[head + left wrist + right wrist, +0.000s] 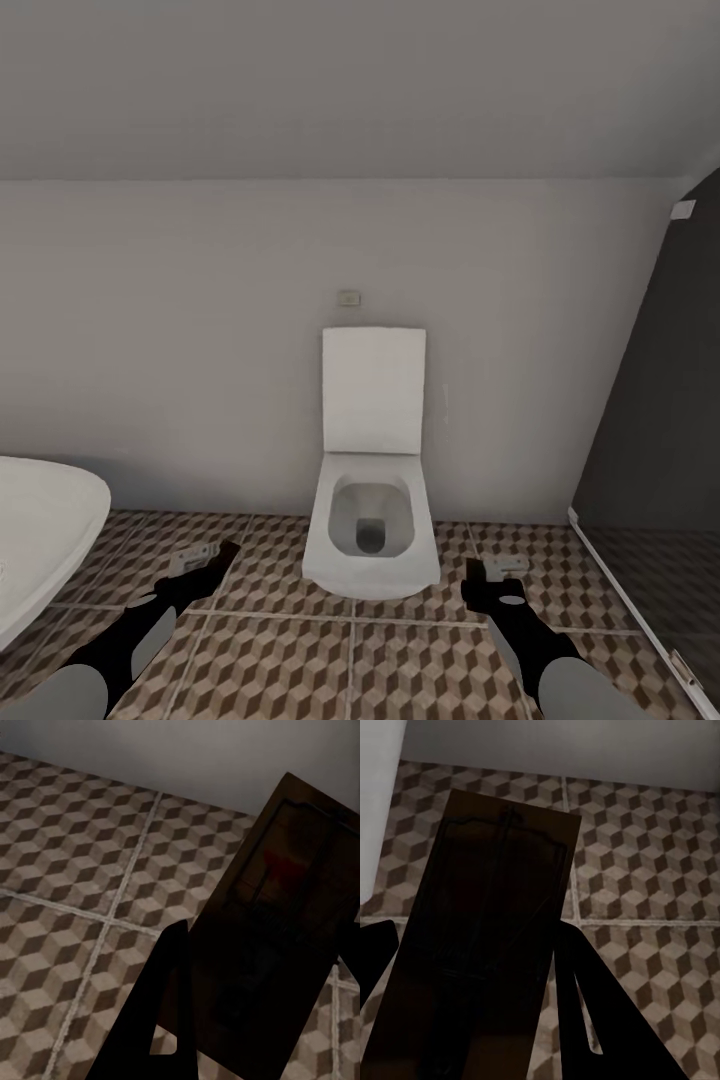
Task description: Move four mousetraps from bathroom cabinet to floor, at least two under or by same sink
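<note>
Head view: robot faces the back wall (200,330) with a white toilet (370,540) at centre, lid up. A white rounded sink basin sits at the left edge of the view and a dark partition (660,420) at the right. The bathroom floor (290,650) of cube-pattern tiles runs under everything. The left gripper (205,562) is extended low, left of the toilet, carrying 1 mousetrap (187,560). The right gripper (485,585) is right of the toilet, carrying another mousetrap (505,567). Both traps hang above the tiles, not on them.

Left wrist view: left gripper (262,1005) is clamped on its mousetrap (285,922). The brown slab is tilted, with a red spot and wire on its upper face. Tiles (82,892) and the wall base lie beyond.

Right wrist view: right gripper (472,997) is clamped on its mousetrap (487,930), the slab reaching forward over the tiles (645,885) with a white surface, probably the toilet, at 1 side.

Judgement: step in hand is carrying 2 traps to a drop site. To do it well: turn toward the basin first, since at least 2 traps must lie under or beside it. Lower each slab until level and near the tiles before opening, so it lands flat and does not bounce
</note>
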`<state>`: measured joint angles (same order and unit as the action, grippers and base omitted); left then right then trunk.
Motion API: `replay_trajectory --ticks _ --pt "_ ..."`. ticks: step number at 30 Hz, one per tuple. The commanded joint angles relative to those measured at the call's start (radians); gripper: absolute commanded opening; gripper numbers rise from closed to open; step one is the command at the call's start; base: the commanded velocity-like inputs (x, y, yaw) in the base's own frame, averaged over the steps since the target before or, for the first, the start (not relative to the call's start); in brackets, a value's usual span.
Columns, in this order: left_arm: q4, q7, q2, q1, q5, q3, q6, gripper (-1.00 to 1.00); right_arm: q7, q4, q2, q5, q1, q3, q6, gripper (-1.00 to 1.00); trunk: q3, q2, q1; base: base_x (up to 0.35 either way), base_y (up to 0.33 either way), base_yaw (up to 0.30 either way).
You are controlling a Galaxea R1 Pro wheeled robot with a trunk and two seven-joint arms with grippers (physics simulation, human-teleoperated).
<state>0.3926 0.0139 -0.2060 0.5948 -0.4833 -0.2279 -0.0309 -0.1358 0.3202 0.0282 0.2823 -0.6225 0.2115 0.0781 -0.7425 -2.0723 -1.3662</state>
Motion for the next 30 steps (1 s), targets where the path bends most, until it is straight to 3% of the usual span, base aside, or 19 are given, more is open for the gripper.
replay_trajectory --ticks 1,20,30 --pt "0.002 0.001 -0.001 0.000 -0.009 -0.006 -0.003 -1.00 -0.001 0.002 0.001 0.008 0.000 0.005 0.006 -1.00 -0.001 0.000 0.000 0.001 0.003 0.000" --pt "0.001 0.016 0.012 0.000 -0.006 -0.003 -0.008 -1.00 -0.002 0.002 -0.002 0.009 0.000 0.005 0.009 -1.00 -0.001 0.000 0.000 0.000 0.000 0.000" --pt "0.001 0.011 0.046 0.000 -0.009 -0.005 -0.012 -1.00 -0.002 0.003 -0.008 0.009 0.000 0.005 0.009 -1.00 -0.001 0.000 0.000 0.000 0.000 0.000"
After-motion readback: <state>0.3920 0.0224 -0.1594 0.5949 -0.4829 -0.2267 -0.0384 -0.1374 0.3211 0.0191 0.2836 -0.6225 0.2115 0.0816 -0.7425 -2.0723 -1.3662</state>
